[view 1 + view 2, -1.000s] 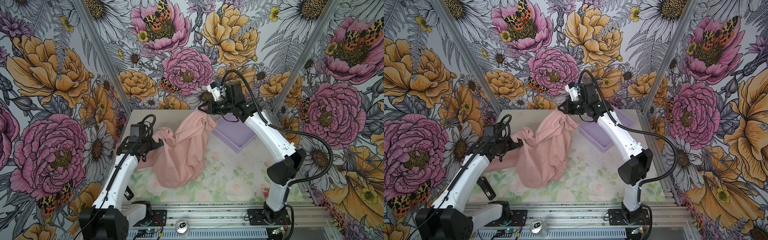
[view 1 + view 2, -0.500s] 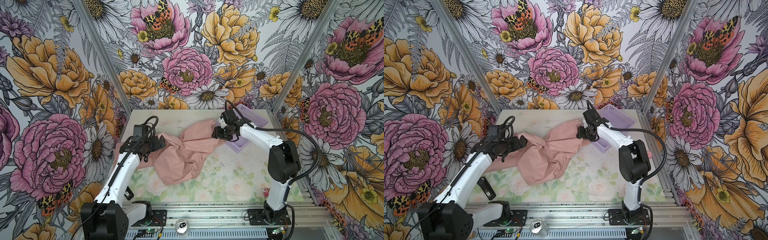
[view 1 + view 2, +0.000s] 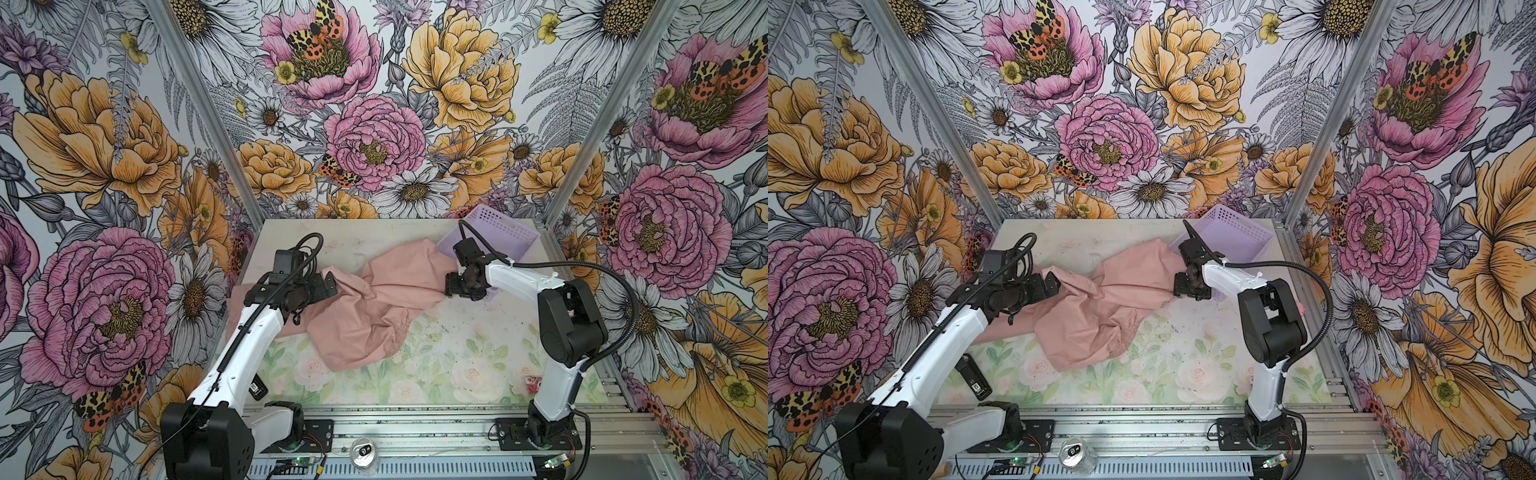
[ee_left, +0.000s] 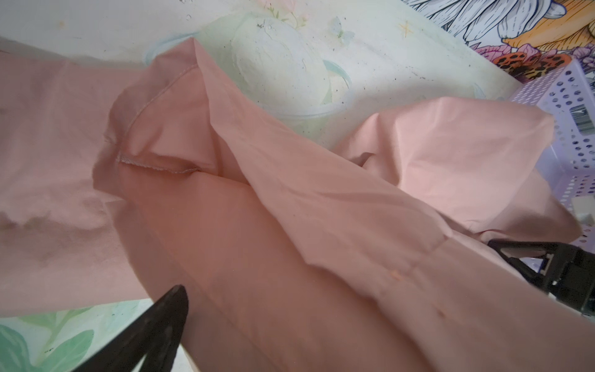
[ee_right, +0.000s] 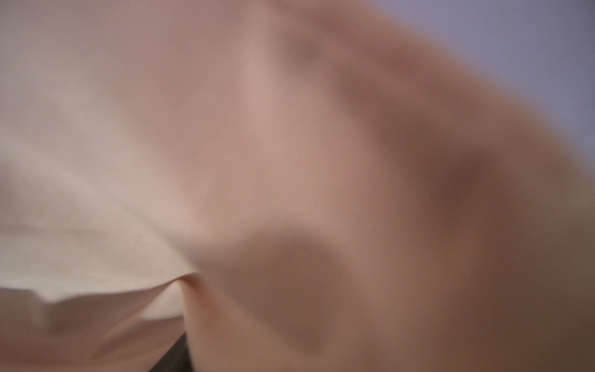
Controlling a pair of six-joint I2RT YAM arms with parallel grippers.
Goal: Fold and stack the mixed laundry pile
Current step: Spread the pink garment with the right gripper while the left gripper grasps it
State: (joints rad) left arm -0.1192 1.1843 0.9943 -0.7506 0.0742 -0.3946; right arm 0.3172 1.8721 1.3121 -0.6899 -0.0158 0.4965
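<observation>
Dusty-pink cloth, one crumpled heap, one lilac basket, left end effector spread wide, right end effector cannot tell.

Dusty-pink garment lies crumpled on the floral table mat, left of centre, twisted at mid-length. 1 end runs under the left arm; the other reaches the lilac basket at far right. Left gripper sits over the garment's left part, jaws apart. Right gripper is at the garment's right edge, just beside the basket's near corner; its jaws are unreadable. 1 drink can sits on the near rail, centre.
</observation>
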